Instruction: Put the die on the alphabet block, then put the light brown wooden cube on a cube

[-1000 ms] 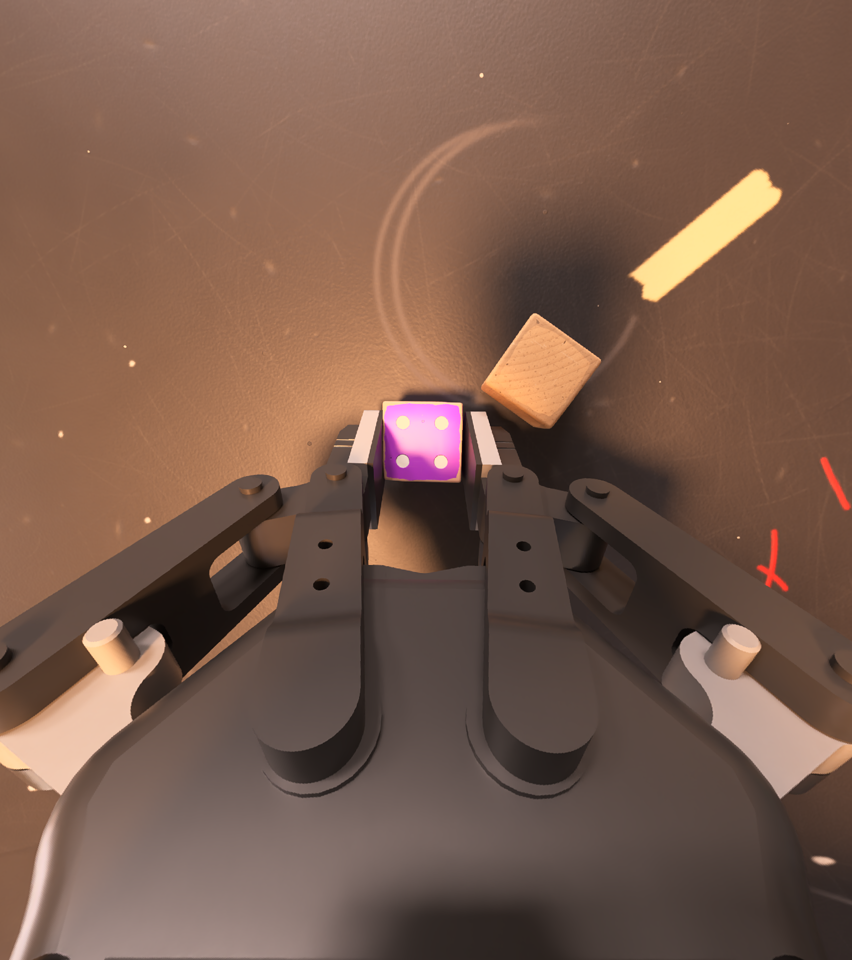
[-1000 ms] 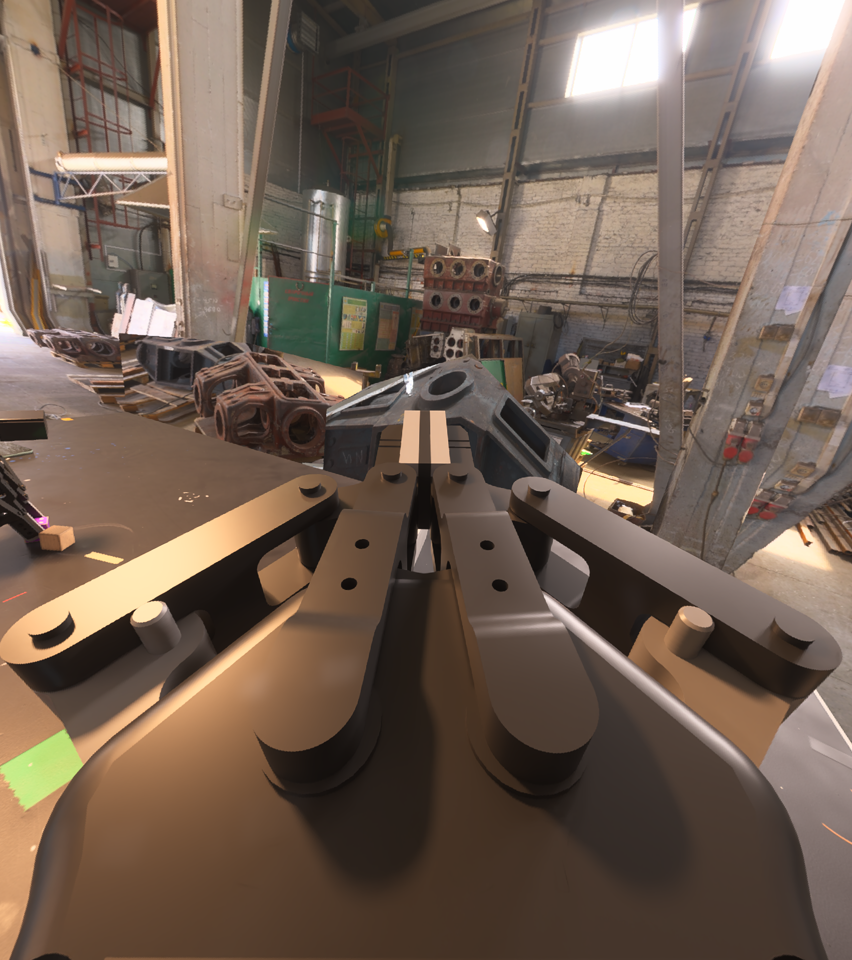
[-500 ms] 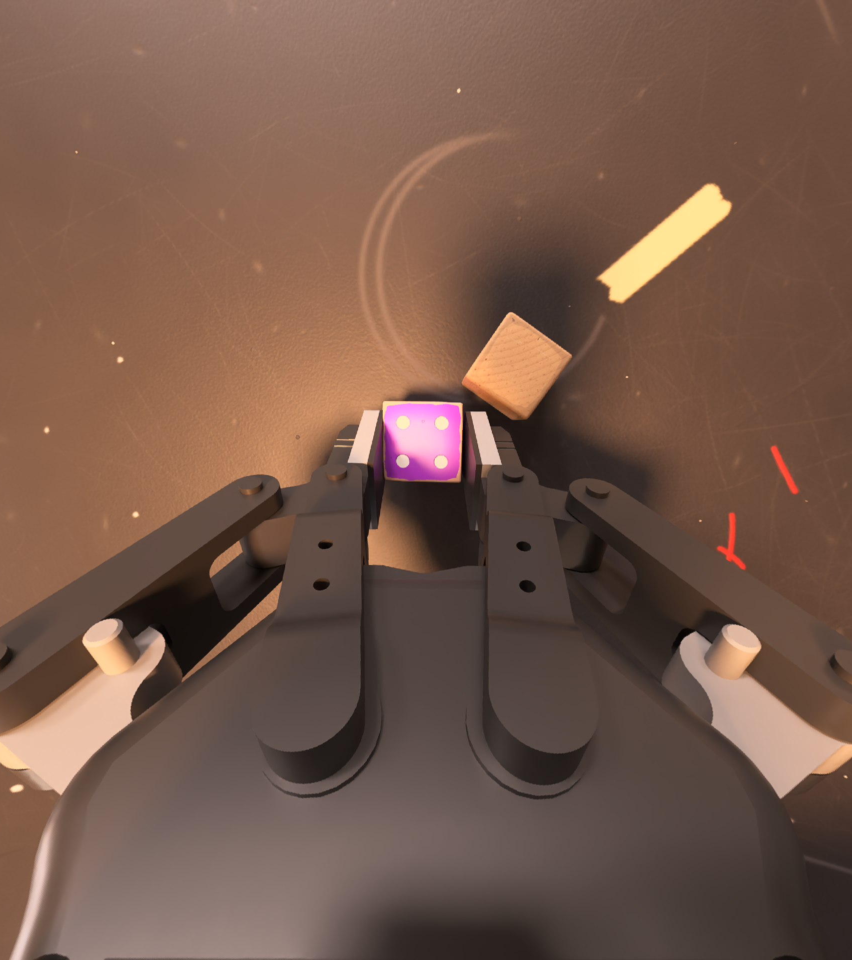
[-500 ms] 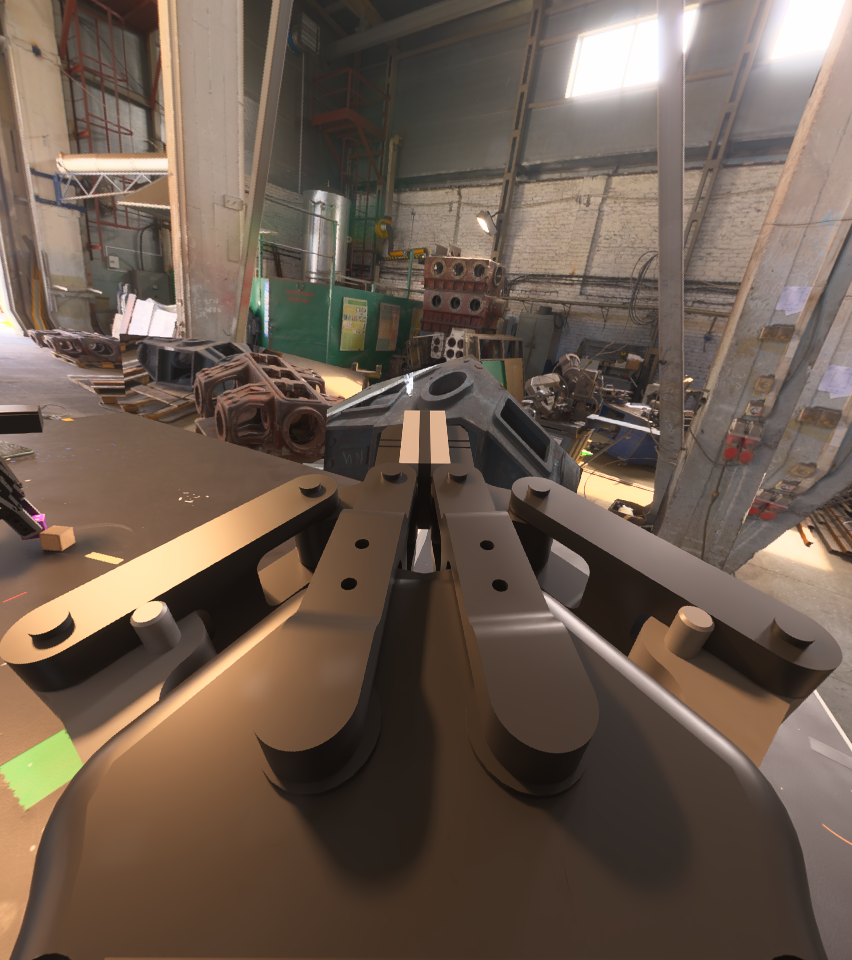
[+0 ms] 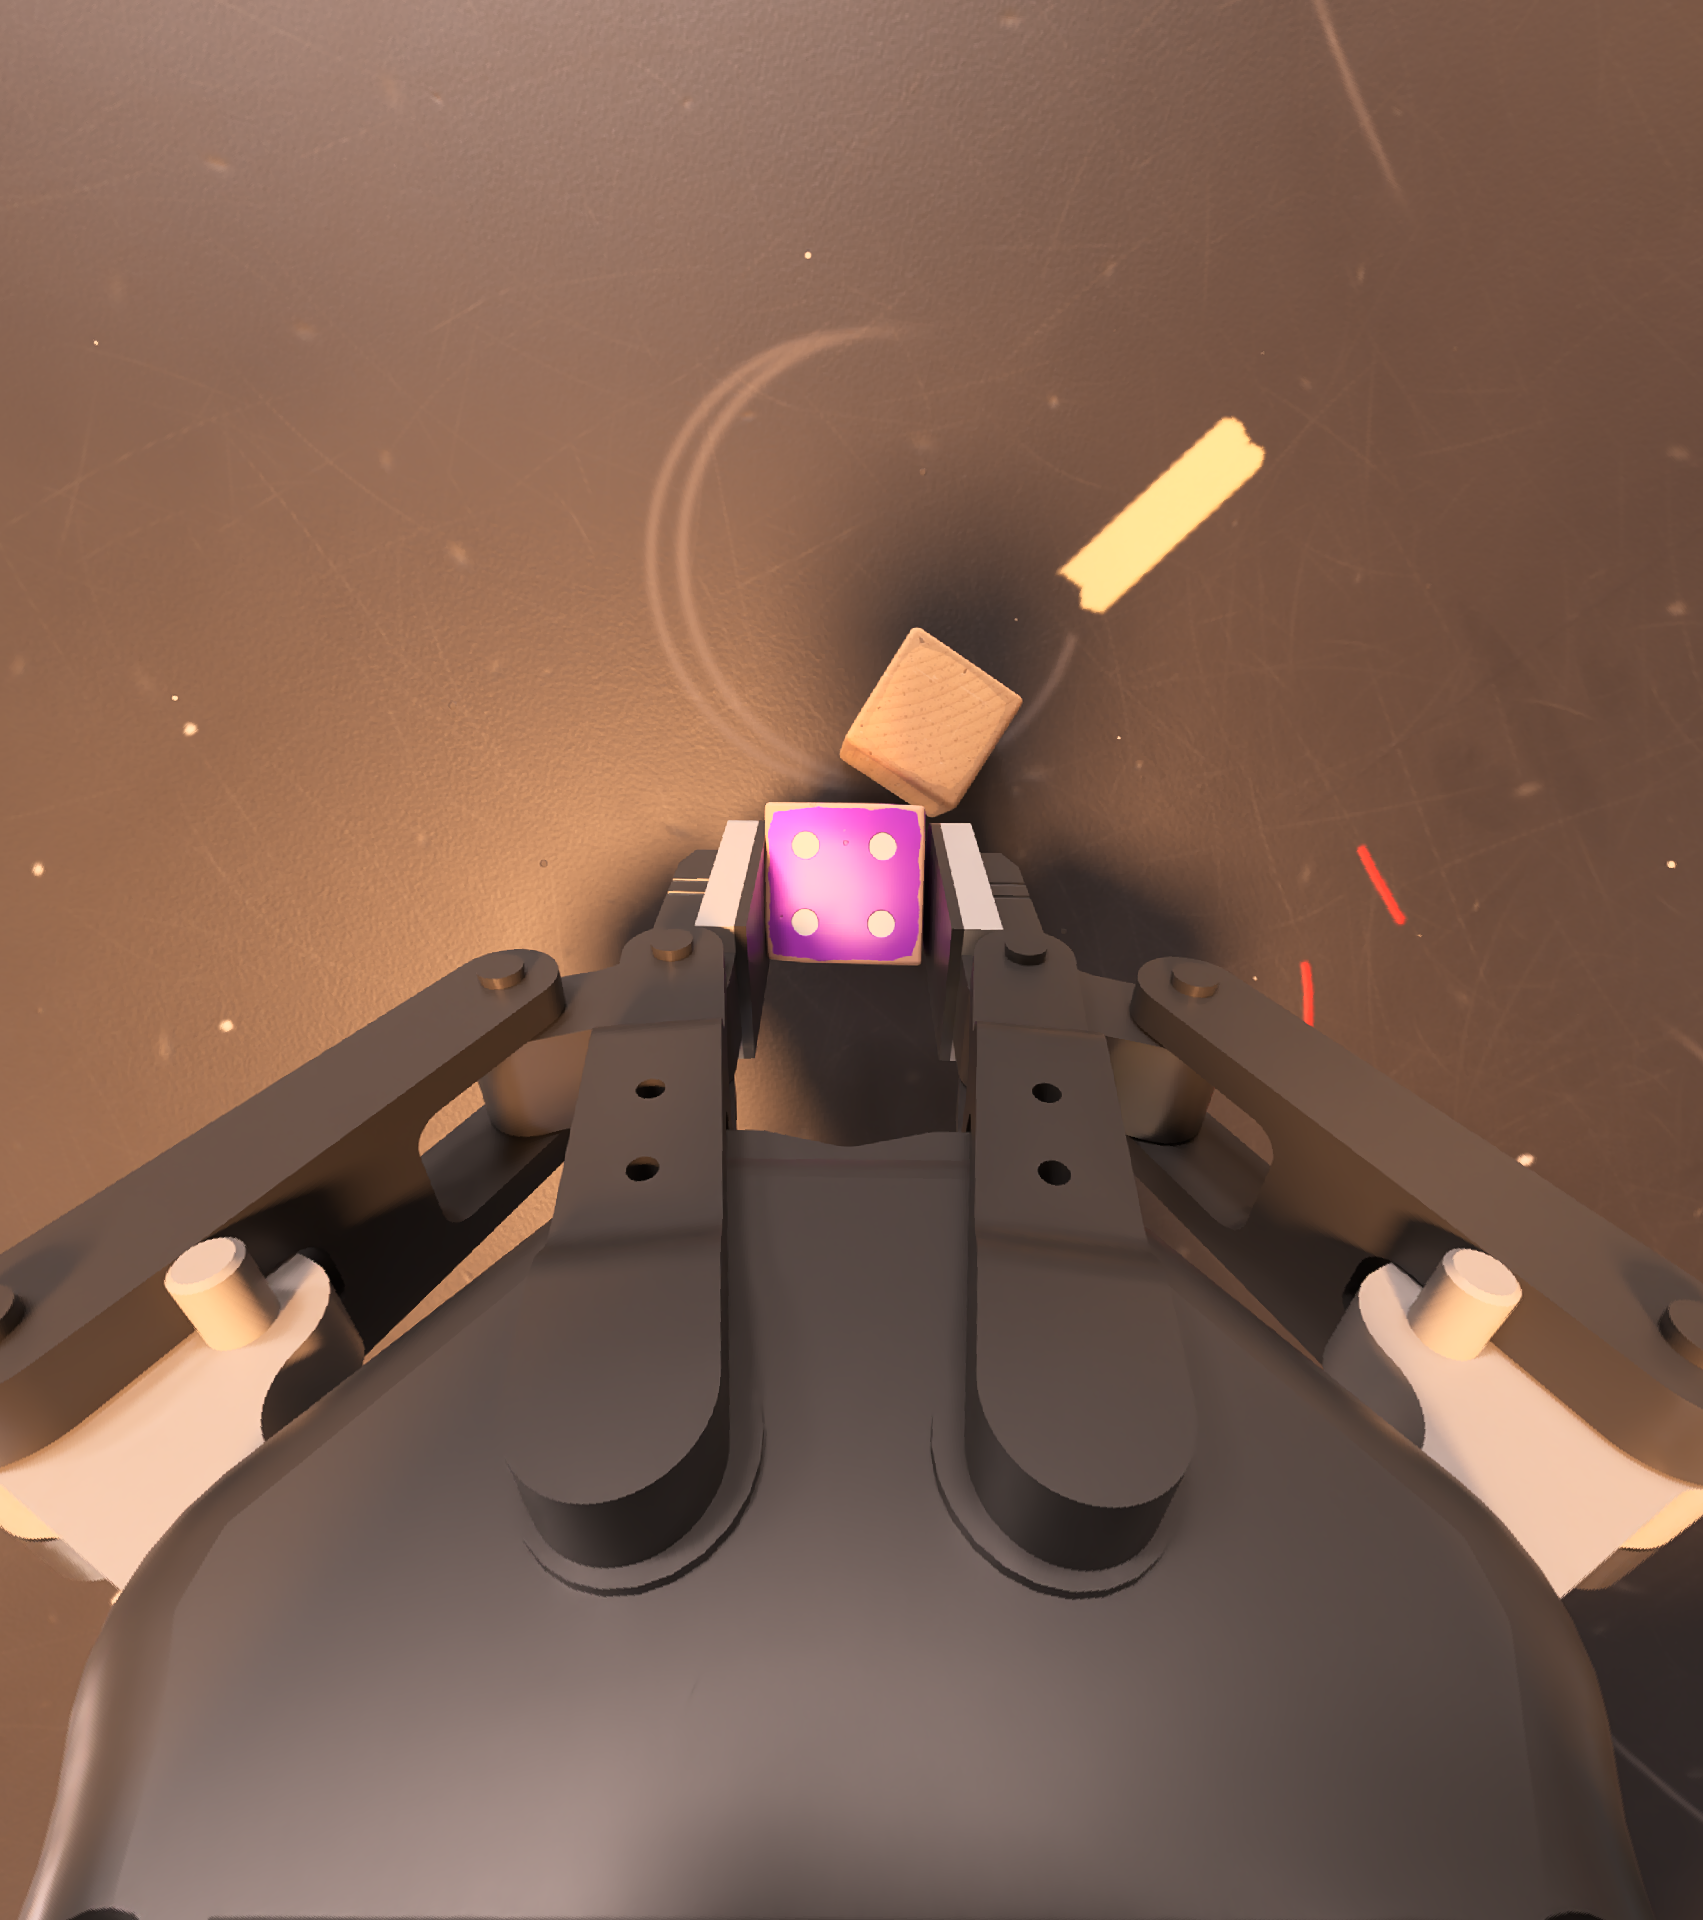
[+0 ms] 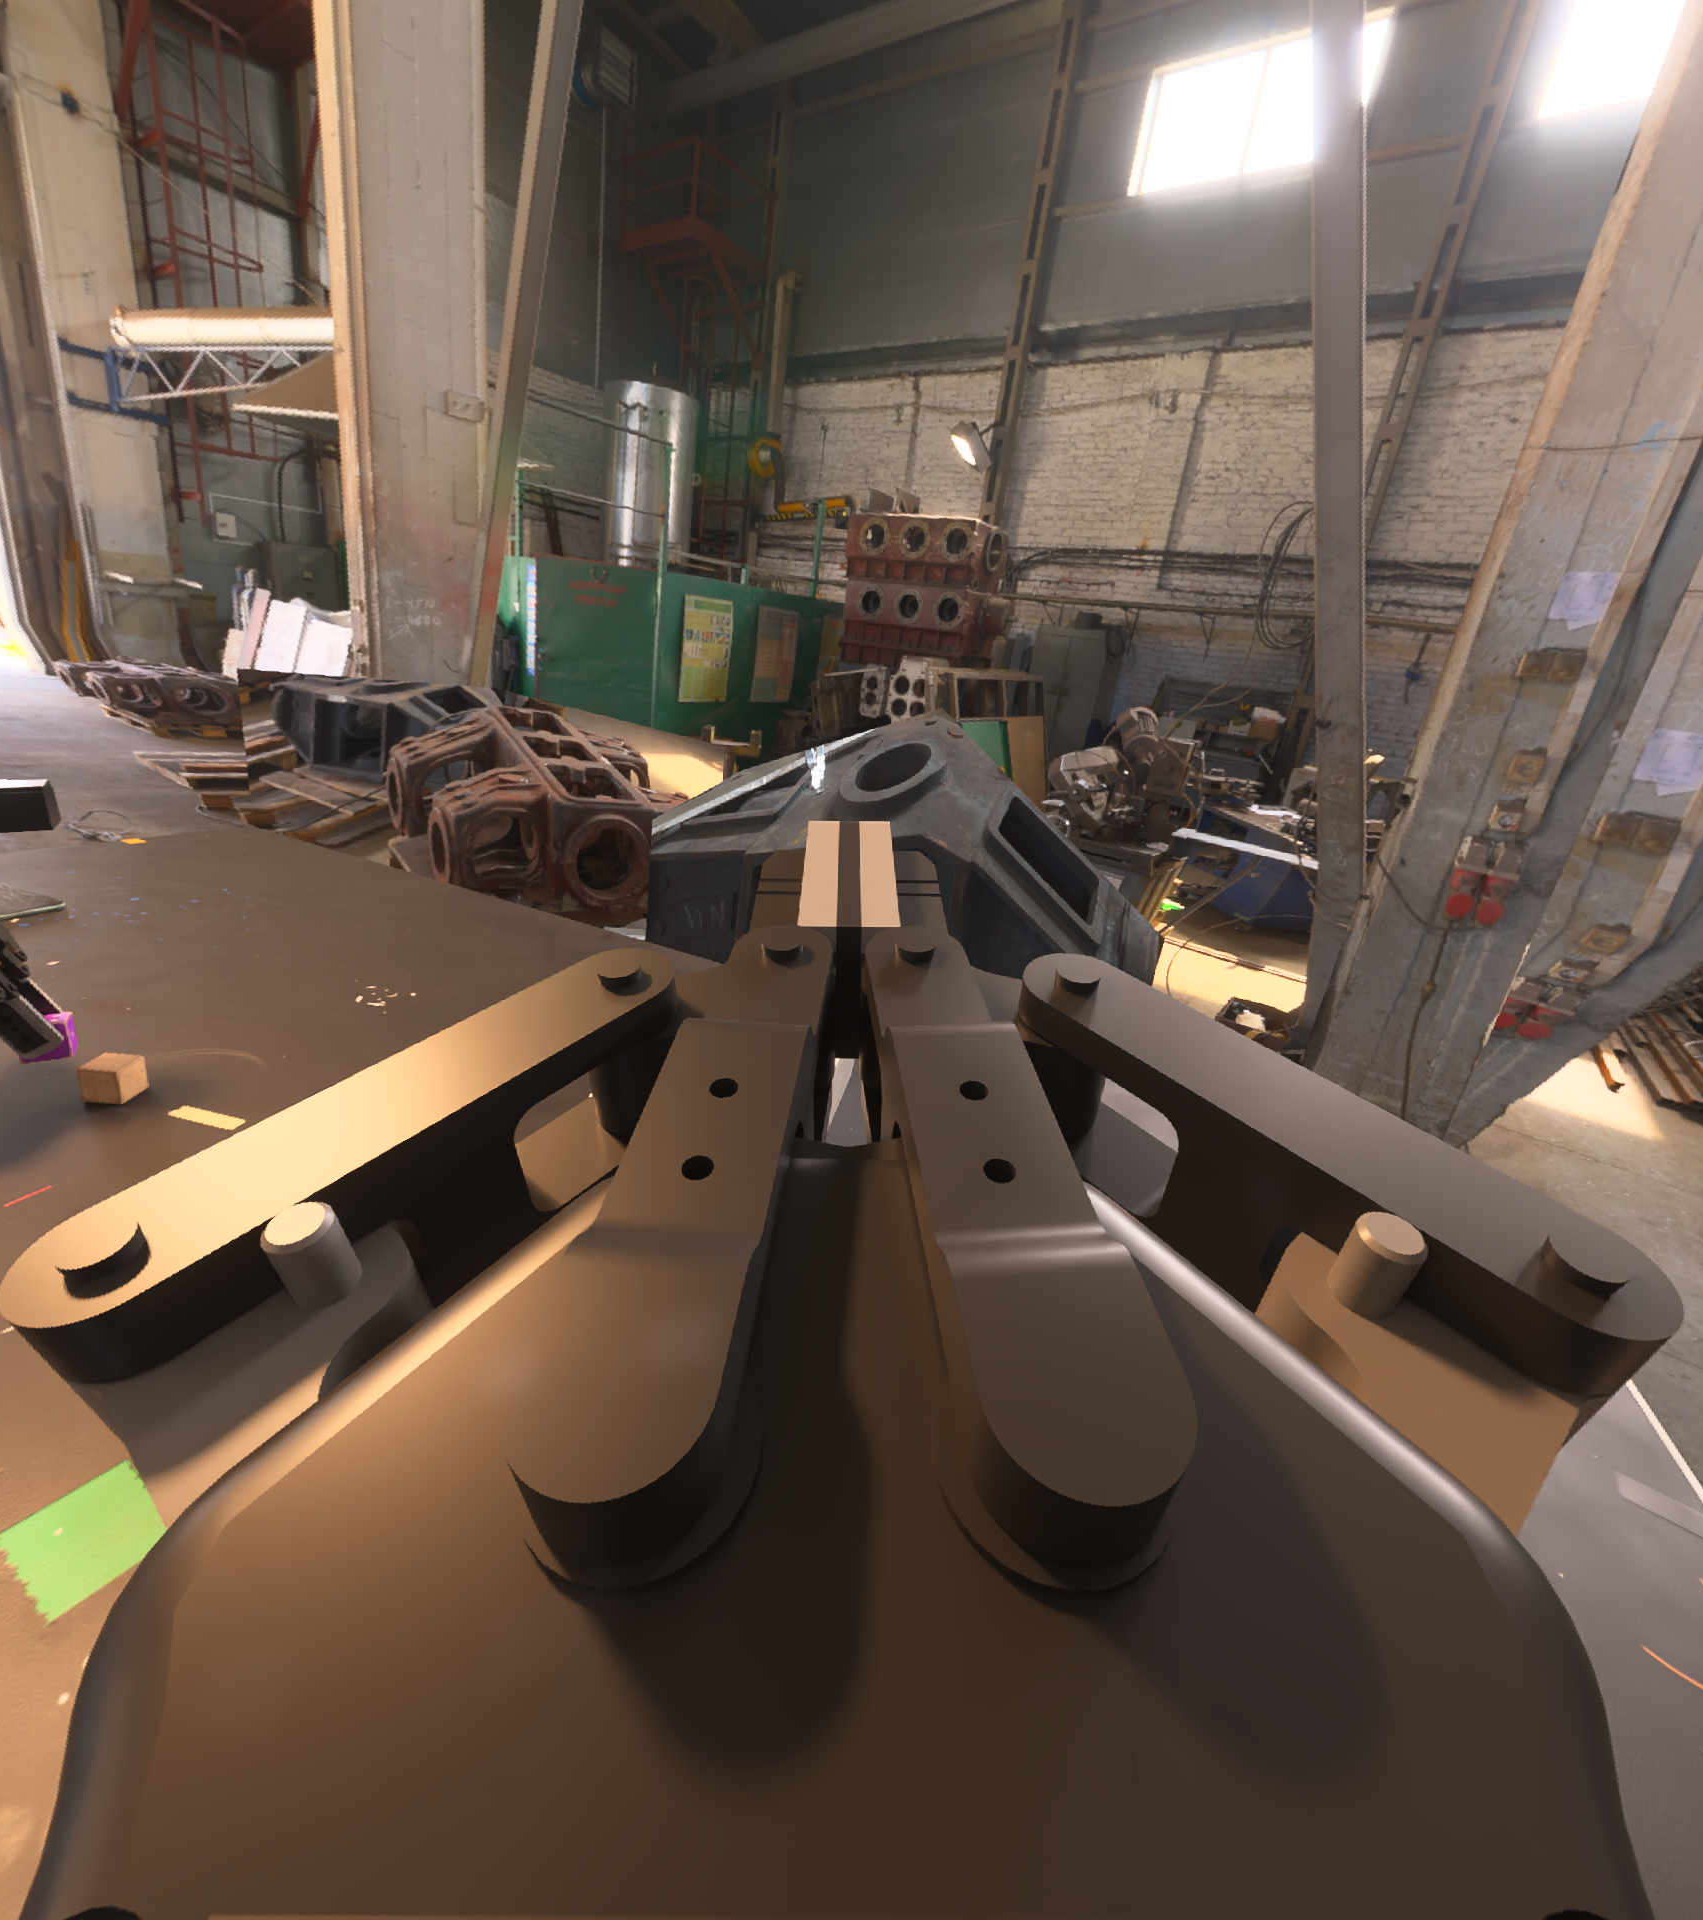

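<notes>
My left gripper [image 5: 845, 883] is shut on the purple die [image 5: 845, 883], whose face with four pale dots points at the camera. It holds the die above the dark table. The light brown wooden cube [image 5: 930, 722] lies on the table just beyond the die. In the right wrist view the left gripper [image 6: 36, 1039] with the die [image 6: 57, 1034] hangs above and left of the wooden cube [image 6: 112, 1077]. My right gripper [image 6: 849, 873] is shut and empty, raised over the table's far edge. The alphabet block is not in view.
A yellow tape strip [image 5: 1164, 514] lies on the table beyond the cube; it also shows in the right wrist view [image 6: 206, 1118]. Red marks [image 5: 1379, 883] are at the right. A green patch [image 6: 78, 1538] lies on the table near my right gripper.
My left gripper has risen with the die: the wooden cube and tape strip look smaller and have drifted left in its view. The right gripper has not moved.
</notes>
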You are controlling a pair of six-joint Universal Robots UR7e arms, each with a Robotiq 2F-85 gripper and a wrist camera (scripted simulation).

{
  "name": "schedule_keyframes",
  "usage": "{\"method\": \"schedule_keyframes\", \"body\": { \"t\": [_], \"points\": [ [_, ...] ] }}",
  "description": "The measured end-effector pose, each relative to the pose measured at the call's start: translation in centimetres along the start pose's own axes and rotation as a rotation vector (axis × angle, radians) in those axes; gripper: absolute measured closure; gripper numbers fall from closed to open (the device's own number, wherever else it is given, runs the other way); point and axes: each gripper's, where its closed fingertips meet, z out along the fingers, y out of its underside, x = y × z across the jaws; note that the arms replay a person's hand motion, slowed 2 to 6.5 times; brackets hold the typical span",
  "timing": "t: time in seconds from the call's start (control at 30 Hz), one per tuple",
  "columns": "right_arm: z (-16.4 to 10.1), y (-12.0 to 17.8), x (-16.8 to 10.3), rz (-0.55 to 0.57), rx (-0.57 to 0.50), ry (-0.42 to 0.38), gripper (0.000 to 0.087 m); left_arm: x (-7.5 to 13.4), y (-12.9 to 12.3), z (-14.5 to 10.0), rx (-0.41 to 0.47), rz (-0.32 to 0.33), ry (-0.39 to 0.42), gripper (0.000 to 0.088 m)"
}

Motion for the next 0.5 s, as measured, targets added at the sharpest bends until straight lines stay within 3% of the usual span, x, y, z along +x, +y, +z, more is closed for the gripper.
{"method": "schedule_keyframes", "body": {
  "t": [0.5],
  "points": [
    [0.1,0.1,-0.1,-0.008,-0.008,0.000,0.0874,1.2,-0.9,-3.1,0.090,0.034,0.071,0.0613]
  ]
}}
